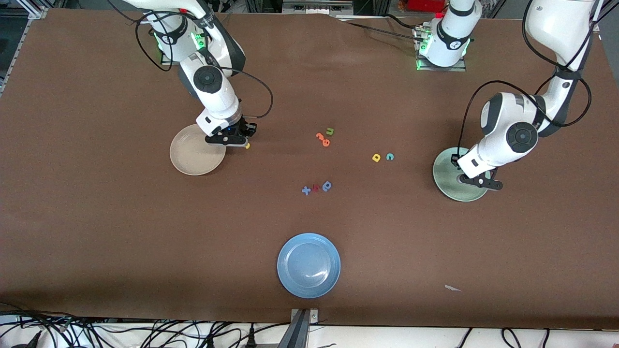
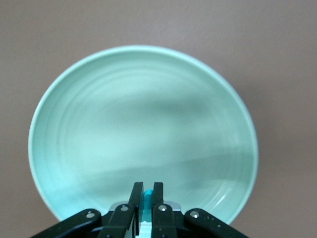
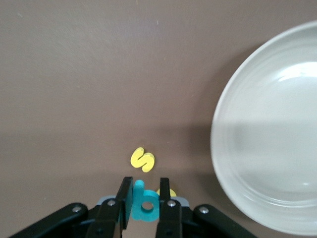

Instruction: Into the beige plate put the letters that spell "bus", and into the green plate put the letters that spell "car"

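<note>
My right gripper [image 3: 146, 182] is raised over the table beside the beige plate [image 1: 193, 154], shut on the teal "b" [image 3: 146, 206]. The yellow "s" [image 3: 142, 159] lies just ahead of it on the table. Another yellow letter [image 3: 168, 192] peeks out, mostly hidden by one finger. My left gripper [image 2: 147, 187] hangs over the green plate [image 2: 143, 114], shut on a small teal letter [image 2: 147, 197] seen edge-on, so its shape is unreadable. The yellow "a" [image 1: 376, 157] and teal "c" [image 1: 390, 156] lie side by side on the table between the plates, toward the green one.
A green "u" [image 1: 330, 131] and orange pieces [image 1: 322, 139] lie mid-table. Nearer the front camera sit a blue cross shape [image 1: 305, 190], a red piece [image 1: 316, 188] and a blue rounded letter [image 1: 327, 186]. A blue plate [image 1: 308, 265] stands near the front edge.
</note>
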